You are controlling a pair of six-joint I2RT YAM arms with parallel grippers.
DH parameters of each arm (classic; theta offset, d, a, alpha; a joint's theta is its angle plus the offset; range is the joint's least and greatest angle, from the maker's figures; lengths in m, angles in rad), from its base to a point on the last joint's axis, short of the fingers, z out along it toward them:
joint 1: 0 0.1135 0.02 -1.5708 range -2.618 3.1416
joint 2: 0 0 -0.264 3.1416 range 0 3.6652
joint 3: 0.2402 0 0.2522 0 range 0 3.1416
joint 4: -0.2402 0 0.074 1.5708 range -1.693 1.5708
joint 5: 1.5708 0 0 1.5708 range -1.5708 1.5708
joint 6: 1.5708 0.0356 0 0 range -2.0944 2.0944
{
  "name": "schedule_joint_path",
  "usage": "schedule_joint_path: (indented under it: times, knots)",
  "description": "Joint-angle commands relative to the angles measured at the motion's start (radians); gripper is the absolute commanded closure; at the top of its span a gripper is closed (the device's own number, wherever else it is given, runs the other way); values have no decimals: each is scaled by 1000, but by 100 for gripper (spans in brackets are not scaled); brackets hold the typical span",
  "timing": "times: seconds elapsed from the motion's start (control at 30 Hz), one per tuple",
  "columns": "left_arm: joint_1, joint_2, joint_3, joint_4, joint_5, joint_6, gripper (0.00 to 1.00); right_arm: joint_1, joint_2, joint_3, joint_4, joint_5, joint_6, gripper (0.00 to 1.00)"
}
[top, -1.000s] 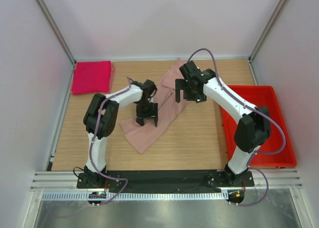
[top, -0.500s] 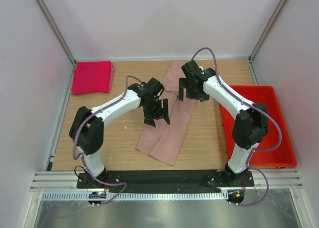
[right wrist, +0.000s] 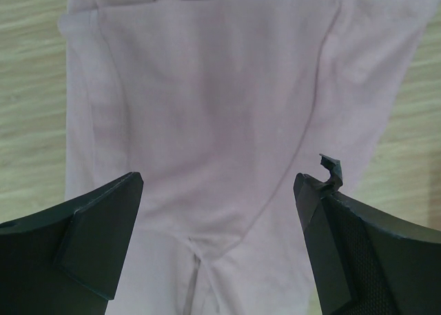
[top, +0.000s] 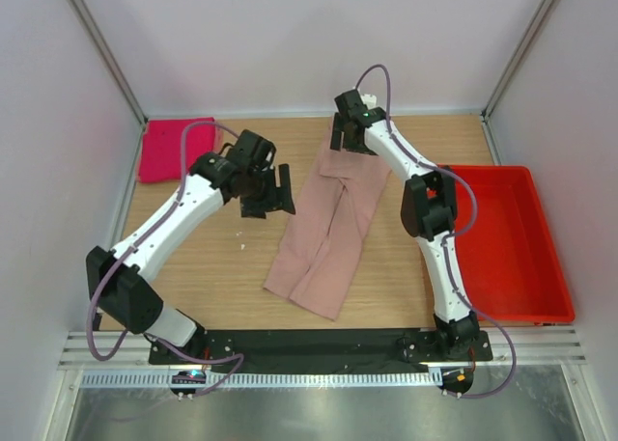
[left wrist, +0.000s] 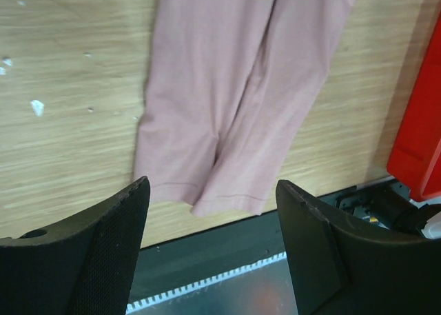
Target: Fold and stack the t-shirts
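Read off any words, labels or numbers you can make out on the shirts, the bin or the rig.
No text can be read in any view.
Pale pink cloth shirt: plain side showing, no print visible.
Folded magenta cloth shirt: no markings visible.
Red plastic bin: no label visible.
Black base plate under the arms: small fittings, too small to read.

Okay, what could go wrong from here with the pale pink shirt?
The pale pink shirt lies slanted, so the next fold may come out crooked. Its two side flaps only meet along the middle; a pinch on one layer could pull them open. Its near hem lies close to the black strip, where it might snag.
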Motion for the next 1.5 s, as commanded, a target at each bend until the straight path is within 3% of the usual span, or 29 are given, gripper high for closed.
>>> schedule_joint_path:
  times: [0.0,0.27,0.43,0.57,0.73,1.03,1.17,1.27,1.47]
  knots:
    - [70,-71,-42,-26,-20,67,25,7,79,99,53,31,-36,0]
    - [202,-146,-146,13,90,109,25,61,240,149,127,-33,-98,0]
    - [231,-167,-202,39,116,106,25,125,392,389,133,-56,-213,0]
    - [237,-158,-245,53,164,94,25,132,351,389,215,-23,-214,0]
    - [239,-135,-318,102,211,66,26,130,225,377,156,5,-201,0]
    - [239,-123,-429,165,276,-30,30,132,-121,73,-102,-182,-77,0]
    - [239,-183,-458,159,267,-63,30,185,-239,-185,-70,-125,83,2]
    - [237,-232,-481,150,261,-89,30,219,-261,-261,-38,-93,141,2]
    - [237,-345,-577,153,242,-159,30,273,-182,-246,-87,2,253,0]
